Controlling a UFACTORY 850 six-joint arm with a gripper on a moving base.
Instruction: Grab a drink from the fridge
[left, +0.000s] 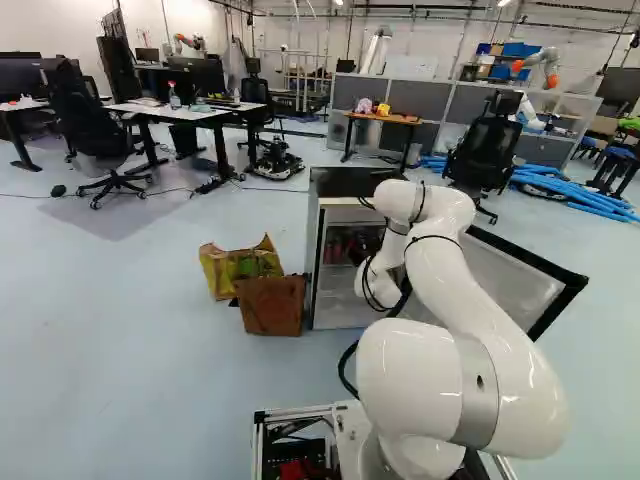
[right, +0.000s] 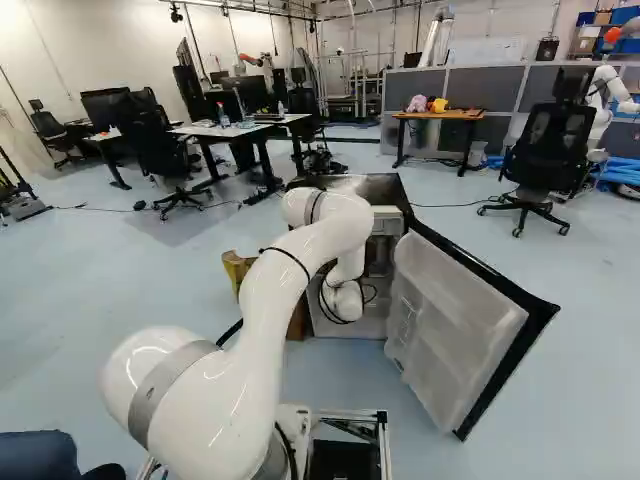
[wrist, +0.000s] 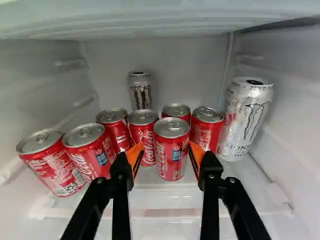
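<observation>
In the wrist view the gripper (wrist: 165, 154) stands open, its orange pads either side of a red can (wrist: 171, 157) at the front of the group. The pad on one side is close to this can; a gap shows on the other. Several more red cans (wrist: 85, 150) stand around and behind it. A tall white can (wrist: 246, 117) leans by one side wall, and another tall can (wrist: 141, 92) stands at the back. In the left base view the fridge (left: 350, 182) is open; the arm's wrist reaches in and hides the gripper in the right base view.
The fridge door (right: 470, 335) stands wide open to the right of the arm. A yellow bag (left: 222, 272) and a brown bag (left: 272, 305) sit on the floor left of the fridge. Desks and chairs stand farther back; another robot (right: 605, 100) is at the far right.
</observation>
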